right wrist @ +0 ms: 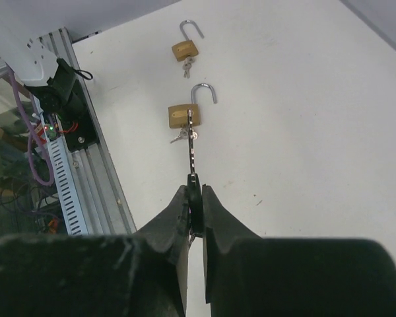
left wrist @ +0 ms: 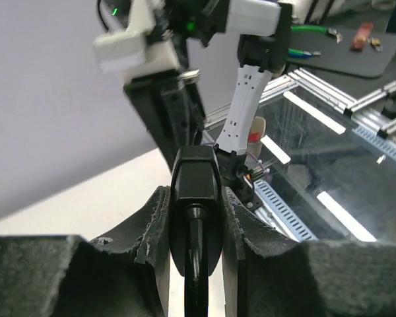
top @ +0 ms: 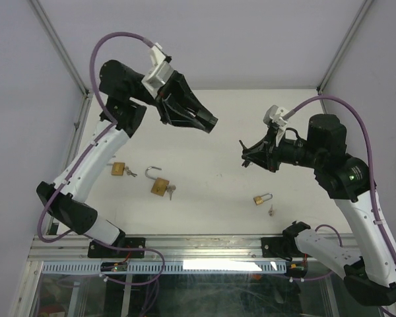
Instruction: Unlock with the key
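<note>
My left gripper (top: 210, 122) is raised above the table's far middle. In the left wrist view it (left wrist: 195, 193) is shut on a black thing (left wrist: 195, 175), whose rounded body sits squeezed between the pads with a black bar running back toward the camera. My right gripper (top: 245, 153) hangs a short way to the right of it, apart from it. In the right wrist view it (right wrist: 195, 190) is shut on the black head of a key (right wrist: 192, 153), with the metal blade sticking out past the fingertips. The blade touches nothing.
Three brass padlocks lie on the white table (top: 251, 125): one at the left (top: 117, 169), one with its shackle swung open (top: 160, 187), one nearer the right arm (top: 263, 198) with a small key (top: 271, 211) beside it. An aluminium rail (top: 204, 246) runs along the near edge.
</note>
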`<action>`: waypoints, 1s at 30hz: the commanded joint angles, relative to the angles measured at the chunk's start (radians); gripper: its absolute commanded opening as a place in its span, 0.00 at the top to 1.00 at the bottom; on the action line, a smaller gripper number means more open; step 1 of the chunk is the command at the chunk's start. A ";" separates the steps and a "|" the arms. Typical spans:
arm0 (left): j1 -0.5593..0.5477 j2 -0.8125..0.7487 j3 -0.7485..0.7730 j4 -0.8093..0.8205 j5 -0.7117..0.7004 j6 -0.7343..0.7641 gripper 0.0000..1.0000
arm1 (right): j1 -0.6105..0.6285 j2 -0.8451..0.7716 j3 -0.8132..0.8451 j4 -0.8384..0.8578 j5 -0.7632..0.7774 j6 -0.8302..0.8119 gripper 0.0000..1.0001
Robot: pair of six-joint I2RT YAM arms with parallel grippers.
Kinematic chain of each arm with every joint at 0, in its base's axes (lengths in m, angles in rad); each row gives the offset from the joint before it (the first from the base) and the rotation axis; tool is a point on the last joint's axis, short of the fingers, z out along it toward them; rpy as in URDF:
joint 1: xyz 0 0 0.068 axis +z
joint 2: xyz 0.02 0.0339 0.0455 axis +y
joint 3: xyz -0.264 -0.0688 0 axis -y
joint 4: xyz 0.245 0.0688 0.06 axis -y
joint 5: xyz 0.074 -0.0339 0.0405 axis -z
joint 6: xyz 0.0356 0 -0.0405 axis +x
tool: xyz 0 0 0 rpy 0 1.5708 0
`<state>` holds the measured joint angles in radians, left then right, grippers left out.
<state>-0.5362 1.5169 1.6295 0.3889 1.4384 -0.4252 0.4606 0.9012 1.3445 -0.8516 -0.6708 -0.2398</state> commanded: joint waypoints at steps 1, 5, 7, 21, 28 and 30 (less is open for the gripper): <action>0.001 -0.028 0.251 0.058 0.140 -0.006 1.00 | -0.006 -0.020 -0.001 0.120 -0.029 0.056 1.00; 0.001 0.050 0.597 -0.105 0.149 -0.003 1.00 | -0.006 -0.009 -0.049 0.176 -0.064 0.090 1.00; -0.004 0.099 0.797 -0.212 0.147 0.041 1.00 | -0.007 0.011 -0.045 0.196 -0.074 0.096 1.00; -0.022 0.000 0.609 -0.111 0.096 -0.082 1.00 | -0.007 0.085 0.002 0.196 -0.036 0.082 1.00; 0.088 -0.114 -0.127 -0.383 -0.031 0.084 1.00 | -0.008 0.062 -0.011 0.145 0.121 0.111 1.00; 0.080 -0.079 -0.182 -0.693 -0.216 0.305 1.00 | -0.008 0.070 0.007 0.111 0.151 0.109 1.00</action>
<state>-0.4725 1.3918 1.5738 0.1204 1.4784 -0.3851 0.4576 0.9787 1.3090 -0.7227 -0.6128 -0.1490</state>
